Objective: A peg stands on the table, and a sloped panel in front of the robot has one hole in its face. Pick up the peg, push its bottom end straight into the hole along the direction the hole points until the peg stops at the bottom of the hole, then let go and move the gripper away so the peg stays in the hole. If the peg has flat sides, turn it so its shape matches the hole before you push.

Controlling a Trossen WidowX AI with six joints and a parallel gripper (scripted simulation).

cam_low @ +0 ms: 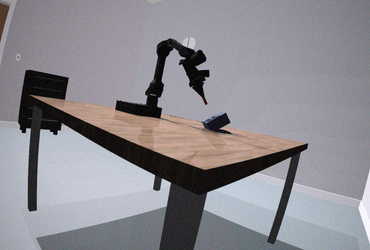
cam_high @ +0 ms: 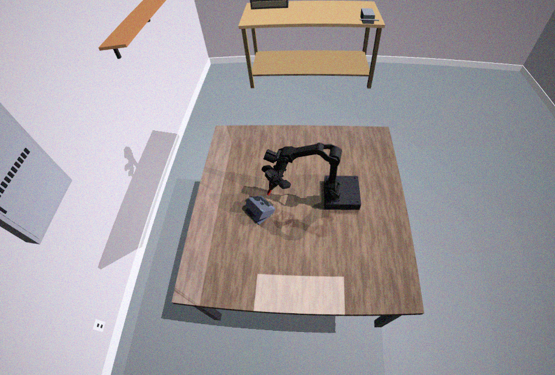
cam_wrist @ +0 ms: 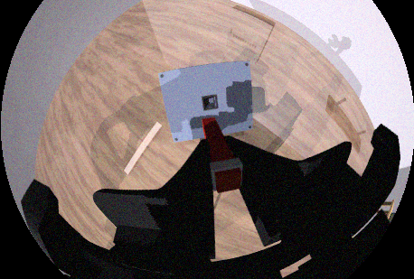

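"Before we talked about what was left, what had we got done?"

"We had the pick-up behind us. The black parallel-jaw gripper (cam_high: 270, 188) (cam_low: 203, 95) (cam_wrist: 215, 143) was pinching the slim red square-sided peg (cam_high: 269, 192) (cam_low: 204, 100) (cam_wrist: 217, 142), and we saw its lower end sticking out beyond the fingertips, off the brown wood-grain table (cam_high: 305, 245) (cam_low: 179, 151) (cam_wrist: 90, 81)."

"Where was the peg, next to the hole?"

"We had it above and just beside the blue-grey sloped panel block (cam_high: 260, 209) (cam_low: 216, 121) (cam_wrist: 185, 99), not in it. Our exterior view showed a gap between the two, with the peg tilted. In the wrist view the dark square hole (cam_wrist: 210, 102) lay just past the peg's end."

"So the insertion hadn't begun?"

"No, we judged ourselves about halfway. We still had to bring the tip over the opening, match the flat sides and the slant, and push straight in until it stopped."

"Were the sides matched?"

"We couldn't tell for certain; they looked roughly close. After seating it, we had the release and the backing away left."
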